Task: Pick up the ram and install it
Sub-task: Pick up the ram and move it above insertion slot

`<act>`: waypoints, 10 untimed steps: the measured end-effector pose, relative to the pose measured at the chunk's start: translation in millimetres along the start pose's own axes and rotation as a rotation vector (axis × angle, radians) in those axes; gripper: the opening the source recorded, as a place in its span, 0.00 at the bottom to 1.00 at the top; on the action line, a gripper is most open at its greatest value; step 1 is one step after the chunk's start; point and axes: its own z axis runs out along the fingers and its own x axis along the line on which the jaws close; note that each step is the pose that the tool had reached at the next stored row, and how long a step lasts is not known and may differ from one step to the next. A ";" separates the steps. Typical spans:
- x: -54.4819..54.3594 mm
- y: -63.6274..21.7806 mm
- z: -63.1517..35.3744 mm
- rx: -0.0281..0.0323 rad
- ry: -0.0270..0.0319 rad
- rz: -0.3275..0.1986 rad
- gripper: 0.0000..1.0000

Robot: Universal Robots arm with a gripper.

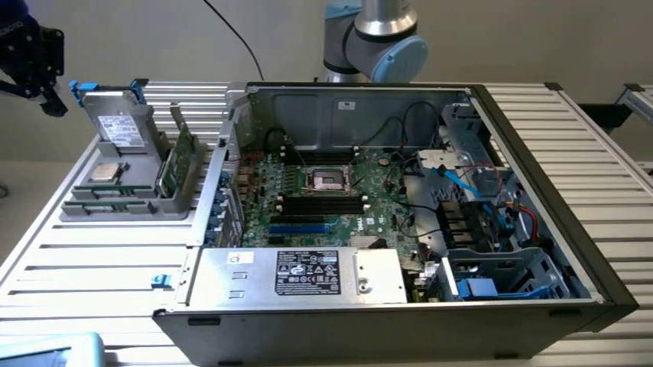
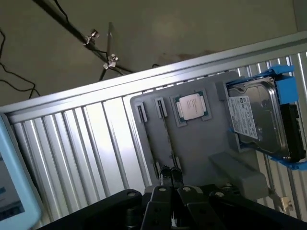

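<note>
Nearest, the open computer case (image 1: 571,252) sits on the slatted counter (image 1: 92,260), its black memory slots (image 1: 323,203) clear from above. At the exterior view's left, the ram (image 1: 183,162) stands on edge in a grey holder (image 1: 122,208). Beyond it, well apart, hangs the end effector (image 2: 171,176), fingers pressed together and empty.

Gripper (image 2: 170,174), grey drive (image 2: 256,120) partly off-frame

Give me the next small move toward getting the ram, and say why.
Probably open the gripper. It is shut and empty, hanging up and off to one side of the grey tray, while the ram stands on edge in its tray slot, untouched. Shut, it could not straddle the thin board's top edge.
</note>
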 end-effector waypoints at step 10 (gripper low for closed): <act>0.0 0.0 0.0 0.0028 0.0100 -0.145 0.11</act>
